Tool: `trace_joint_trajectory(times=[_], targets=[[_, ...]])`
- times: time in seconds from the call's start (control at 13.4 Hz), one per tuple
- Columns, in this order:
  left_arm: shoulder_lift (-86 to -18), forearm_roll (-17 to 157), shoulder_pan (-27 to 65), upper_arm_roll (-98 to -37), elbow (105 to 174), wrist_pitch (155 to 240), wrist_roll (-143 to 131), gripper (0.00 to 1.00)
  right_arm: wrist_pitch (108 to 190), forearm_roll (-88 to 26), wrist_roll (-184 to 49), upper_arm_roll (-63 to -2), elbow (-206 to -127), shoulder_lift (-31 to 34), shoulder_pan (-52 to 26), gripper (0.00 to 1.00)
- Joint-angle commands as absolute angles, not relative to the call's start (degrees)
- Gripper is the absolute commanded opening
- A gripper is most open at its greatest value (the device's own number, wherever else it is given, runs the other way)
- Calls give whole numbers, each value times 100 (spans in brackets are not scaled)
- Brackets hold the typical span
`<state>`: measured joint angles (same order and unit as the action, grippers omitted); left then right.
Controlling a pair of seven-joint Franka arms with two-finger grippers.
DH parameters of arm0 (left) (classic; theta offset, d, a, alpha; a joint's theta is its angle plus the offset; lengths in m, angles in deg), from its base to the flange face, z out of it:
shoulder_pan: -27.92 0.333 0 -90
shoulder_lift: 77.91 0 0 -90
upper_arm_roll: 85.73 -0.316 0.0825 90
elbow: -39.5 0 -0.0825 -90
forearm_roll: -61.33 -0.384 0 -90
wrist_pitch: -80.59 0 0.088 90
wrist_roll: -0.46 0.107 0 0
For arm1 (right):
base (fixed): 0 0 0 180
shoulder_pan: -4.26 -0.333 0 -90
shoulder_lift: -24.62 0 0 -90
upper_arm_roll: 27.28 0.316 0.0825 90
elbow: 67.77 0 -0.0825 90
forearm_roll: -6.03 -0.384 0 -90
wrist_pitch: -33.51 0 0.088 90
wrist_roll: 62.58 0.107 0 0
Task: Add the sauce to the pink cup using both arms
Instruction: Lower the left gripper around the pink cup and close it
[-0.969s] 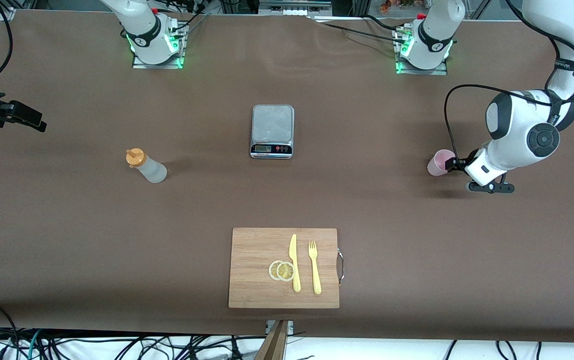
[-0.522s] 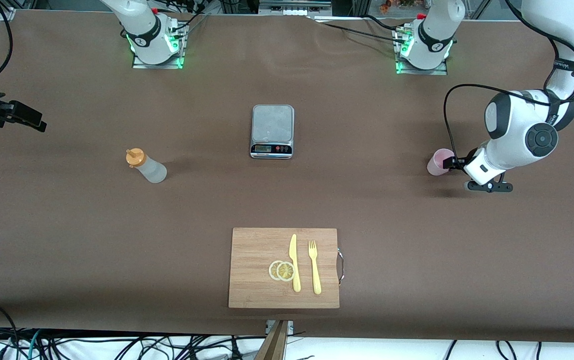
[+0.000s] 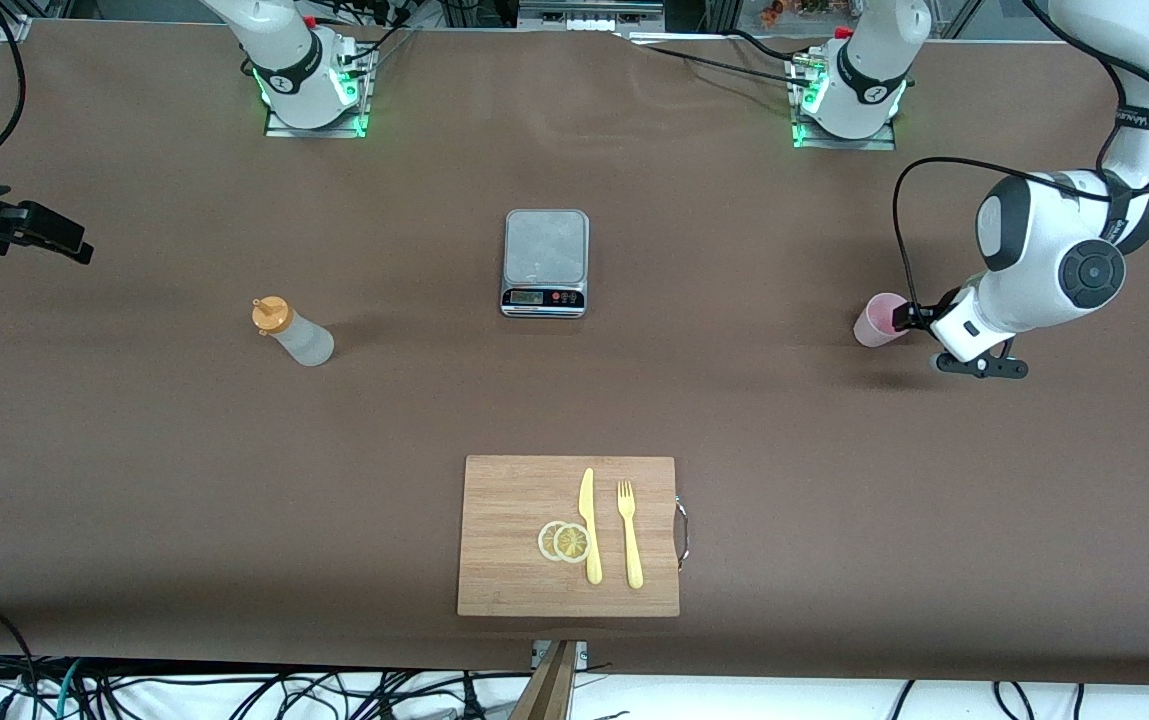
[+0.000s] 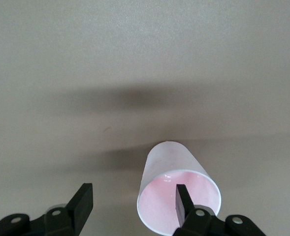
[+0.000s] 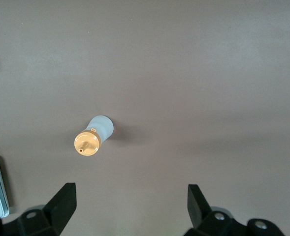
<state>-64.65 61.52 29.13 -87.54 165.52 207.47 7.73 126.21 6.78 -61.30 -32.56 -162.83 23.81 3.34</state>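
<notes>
We find no brand name or label we can read; the scale (image 3: 545, 262) near the bench's middle shows a small display and buttons, too small to make out. The bench (image 3: 134, 480) is covered in plain brown matting, with cables hanging along its edge nearest the front camera. The left claw (image 4: 132, 206) sits low at the pink cup (image 3: 879, 320), toward the left arm's end, its fingers (image 4: 81, 204) spread apart, one dipping inside the cup's rim. The right claw (image 5: 130, 204) hovers with fingers wide apart, the sauce bottle (image 3: 294, 333) standing upright toward the right arm's end. A cutting board (image 3: 504, 590) carries lemon slices (image 3: 564, 541), a knife (image 3: 589, 525) and a fork (image 3: 629, 533).
</notes>
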Motion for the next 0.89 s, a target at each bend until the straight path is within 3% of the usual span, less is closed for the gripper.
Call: trace_joint_trajectory(times=[0.0,0.52,0.6,0.82], targets=[[-6684,6160,2871,-8793,16738,20671,1055,76,12562,612,-6223,-3246,-16278,2418,355,100],[-6508,6177,2888,-8810,17054,21198,1100,72,12562,612,-6223,-3246,-16278,2418,355,100],[-6490,6212,2880,-8810,17054,21233,1109,66,12562,612,-6223,-3246,-16278,2418,355,100],[-6438,6353,2880,-8810,17019,21251,1092,17,12562,612,-6223,-3246,-16278,2418,355,100]])
